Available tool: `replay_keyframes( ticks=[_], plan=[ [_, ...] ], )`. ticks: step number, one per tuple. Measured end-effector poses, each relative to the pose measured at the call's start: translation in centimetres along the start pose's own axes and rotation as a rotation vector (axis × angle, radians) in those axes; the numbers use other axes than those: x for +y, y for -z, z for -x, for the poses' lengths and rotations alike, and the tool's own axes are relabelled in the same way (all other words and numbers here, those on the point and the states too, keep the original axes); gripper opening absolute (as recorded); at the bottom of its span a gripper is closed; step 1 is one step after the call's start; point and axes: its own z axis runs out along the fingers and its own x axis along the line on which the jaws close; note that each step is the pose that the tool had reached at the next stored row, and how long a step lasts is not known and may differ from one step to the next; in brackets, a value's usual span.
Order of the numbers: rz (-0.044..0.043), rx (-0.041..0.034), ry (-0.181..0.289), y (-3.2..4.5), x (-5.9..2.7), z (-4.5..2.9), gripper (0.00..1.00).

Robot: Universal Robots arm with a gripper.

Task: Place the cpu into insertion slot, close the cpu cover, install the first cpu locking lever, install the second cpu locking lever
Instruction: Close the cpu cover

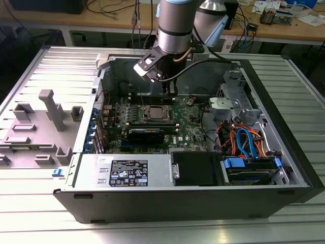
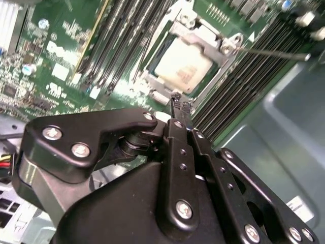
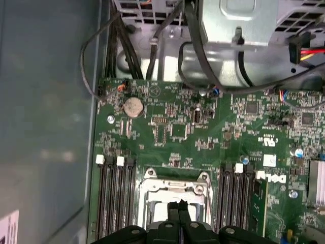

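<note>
The cpu lies in the insertion slot on the green motherboard, its pale metal top showing through the cut-out of the cpu cover. The cover lies flat over the chip. A thin locking lever sticks out from the socket corner across the memory slots. My gripper hangs just above the socket's edge, fingers pressed together with nothing between them. In the first wrist view its tips overlap the cover frame. In the exterior view the gripper stands behind the socket.
Black memory slots flank the socket on both sides. The open case's steel wall is close by. Cables and a drive cage fill the exterior view's right. A black shroud lies in front. A grey fixture sits on the table at the left.
</note>
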Motion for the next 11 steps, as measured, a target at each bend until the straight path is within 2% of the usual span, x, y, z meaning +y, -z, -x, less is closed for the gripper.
replay_keyframes(
  ticks=[4,11],
  plan=[
    [0.0000,0.0009,0.003,-0.23,-1.04,-0.08,0.11],
    [0.0001,0.0009,0.003,-0.24,-1.18,-0.08,0.11]
  ],
)
